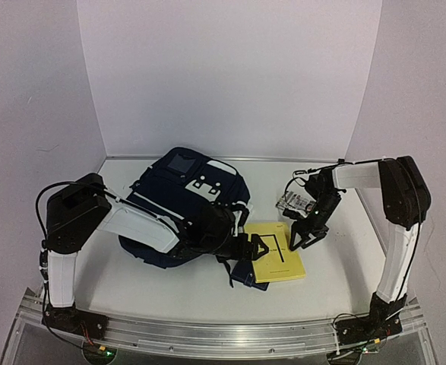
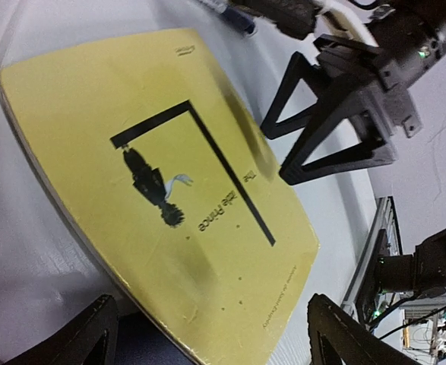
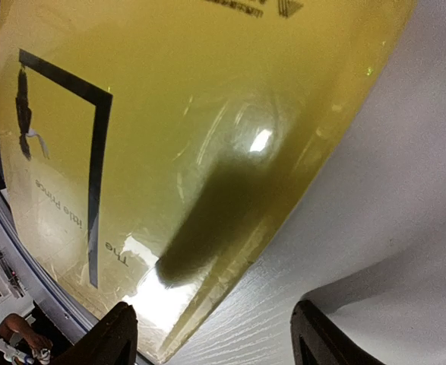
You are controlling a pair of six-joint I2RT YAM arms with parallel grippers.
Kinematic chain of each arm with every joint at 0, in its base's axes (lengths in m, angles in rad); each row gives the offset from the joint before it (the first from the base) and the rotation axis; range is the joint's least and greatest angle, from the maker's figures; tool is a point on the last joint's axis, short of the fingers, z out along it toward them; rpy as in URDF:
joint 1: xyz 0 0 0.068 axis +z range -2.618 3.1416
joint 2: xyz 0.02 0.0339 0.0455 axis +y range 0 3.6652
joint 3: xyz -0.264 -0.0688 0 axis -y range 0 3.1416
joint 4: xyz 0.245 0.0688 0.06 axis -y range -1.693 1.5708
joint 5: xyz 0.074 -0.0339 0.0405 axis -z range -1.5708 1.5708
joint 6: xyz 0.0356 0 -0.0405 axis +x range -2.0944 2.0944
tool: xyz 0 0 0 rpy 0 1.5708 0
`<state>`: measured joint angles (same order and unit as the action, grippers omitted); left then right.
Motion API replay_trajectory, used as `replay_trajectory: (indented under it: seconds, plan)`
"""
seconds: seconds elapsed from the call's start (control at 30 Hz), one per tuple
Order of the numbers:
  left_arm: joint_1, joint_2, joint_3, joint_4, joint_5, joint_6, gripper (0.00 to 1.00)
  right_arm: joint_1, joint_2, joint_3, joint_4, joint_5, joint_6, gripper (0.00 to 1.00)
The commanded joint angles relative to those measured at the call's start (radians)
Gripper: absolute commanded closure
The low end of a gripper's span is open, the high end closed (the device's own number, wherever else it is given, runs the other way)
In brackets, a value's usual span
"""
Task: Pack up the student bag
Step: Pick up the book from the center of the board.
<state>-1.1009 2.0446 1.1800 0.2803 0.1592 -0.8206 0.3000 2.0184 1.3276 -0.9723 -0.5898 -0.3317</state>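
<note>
**Book pickup: both grippers at the yellow paperback**

Left of centre in the top view, the student bag (image 1: pixel 178 199) lies flat on the table (image 1: pixel 131 281) with its white patch up. My left arm (image 1: pixel 143 222) reaches across its lower edge. I cannot tell whether its mouth is unzipped, so I want to check that before carrying anything over.

At centre, the left gripper (image 1: pixel 257 248) sits low at the left edge of the yellow book (image 1: pixel 277 257), jaws wide with nothing in them. In the left wrist view the book's near corner lies between the two fingers (image 2: pixel 93 334), and a small navy item (image 1: pixel 241 275) shows beneath that corner. I judge the corner rides slightly off the table, which makes it my best entry.

- Slip one finger into that gap.
- Keep the wrist shallow.
- Close only once the cover is well inside the jaws. The cover is glossy, so a thin pinch will probably slide off.

Right of centre, the right gripper (image 1: pixel 298 240) hangs over the book's right edge, jaws apart and empty. I would use it as a backstop so the book cannot skate rightward when the left pushes.

Upper right, a clear packet (image 1: pixel 295 202) lies close beside the right gripper. I want to keep clear of it.
</note>
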Motion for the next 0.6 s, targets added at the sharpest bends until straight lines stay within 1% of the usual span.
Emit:
replay_trajectory:
  seconds: [0.0, 0.13, 0.3, 0.43, 0.57]
  plan:
    - [0.019, 0.048, 0.068, -0.082, 0.022, -0.086, 0.15, 0.005, 0.032, -0.010, 0.032, -0.032, -0.004, 0.30]
    - [0.040, 0.075, 0.058, -0.023, 0.057, -0.117, 0.16, 0.006, 0.038, -0.006, 0.031, -0.123, -0.012, 0.32]
    - [0.062, 0.108, 0.030, 0.141, 0.121, -0.133, 0.18, 0.007, 0.040, -0.008, 0.033, -0.204, -0.018, 0.34]
    - [0.076, 0.143, 0.030, 0.259, 0.188, -0.151, 0.25, 0.015, 0.051, -0.006, 0.034, -0.225, -0.016, 0.36]
    - [0.079, 0.152, 0.038, 0.321, 0.212, -0.154, 0.33, 0.026, 0.060, -0.018, 0.040, -0.255, -0.015, 0.37]
